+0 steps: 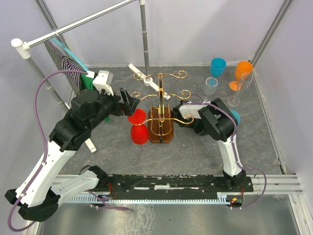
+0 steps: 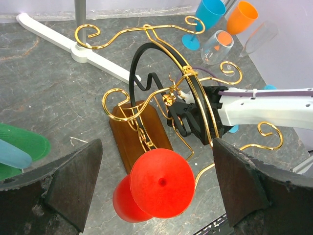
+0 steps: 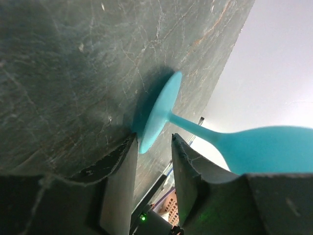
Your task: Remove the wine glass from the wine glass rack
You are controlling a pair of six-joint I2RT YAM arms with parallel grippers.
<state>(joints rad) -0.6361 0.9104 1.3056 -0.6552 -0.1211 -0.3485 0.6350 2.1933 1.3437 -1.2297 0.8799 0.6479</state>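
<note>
Wine glass [image 2: 161, 182], red and opaque, hangs upside down on the left side of the wine glass rack [image 2: 133, 137]. Its round foot is caught on a low gold scroll arm and its bowl points down beside the wooden base; whether the bowl touches the table [image 1: 195, 152] I cannot tell. At far left a striped cloth [image 1: 66, 61] drapes over the grey pole frame [image 1: 78, 23]. Next, the left gripper [image 2: 157, 147] gapes fully and holds nothing. It is near the glass, with a finger to each side of the foot in its wrist view, without contact.

The matt, even colour suggests plastic: probably light, stiff and smooth enough to slip, with the thin stem the weak spot. The likeliest hold is across the stem just below the foot, since the foot rests on the wire and should slide out along the arm rather than be pulled straight down.

Right of the rack the right arm [image 1: 215, 122] bends in. The right gripper [image 3: 152, 142] has its jaws partly apart, loose about the foot rim of a teal glass [image 3: 244, 144] standing on the table, a gap showing, so it clamps nothing. Farther right stand a blue glass [image 1: 218, 66], an orange glass [image 1: 242, 72] and clear glasses [image 1: 211, 85]. No brand, label or writing is legible anywhere.
</note>
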